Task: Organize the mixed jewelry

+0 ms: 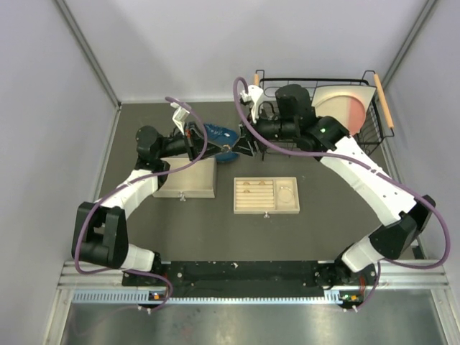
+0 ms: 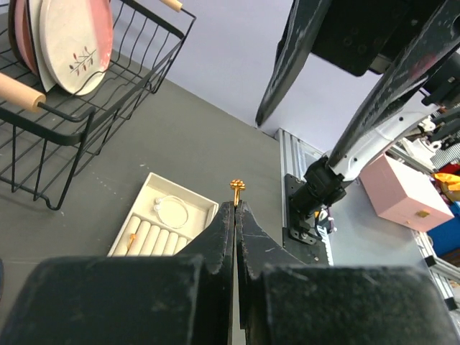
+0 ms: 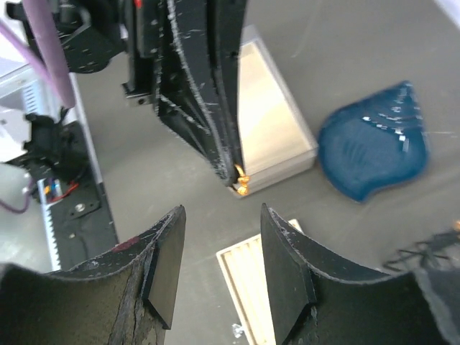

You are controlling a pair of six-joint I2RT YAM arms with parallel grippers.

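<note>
In the left wrist view, the slotted tray (image 2: 144,198) sits lower left with the silver hoop (image 2: 172,211) lying in its open compartment. At centre, the left gripper (image 2: 236,207) has its fingers pressed together, pinching a tiny gold ring (image 2: 238,186) at the tips. In the right wrist view, the right gripper (image 3: 219,269) gapes wide at the bottom edge, holding nothing, just below that pinched ring. The blue dish (image 3: 374,140) lies at right.

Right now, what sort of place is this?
Probably a robotics lab test cell: white walls box in a grey table, and the left arm and right arm mount on a metal rail.
</note>
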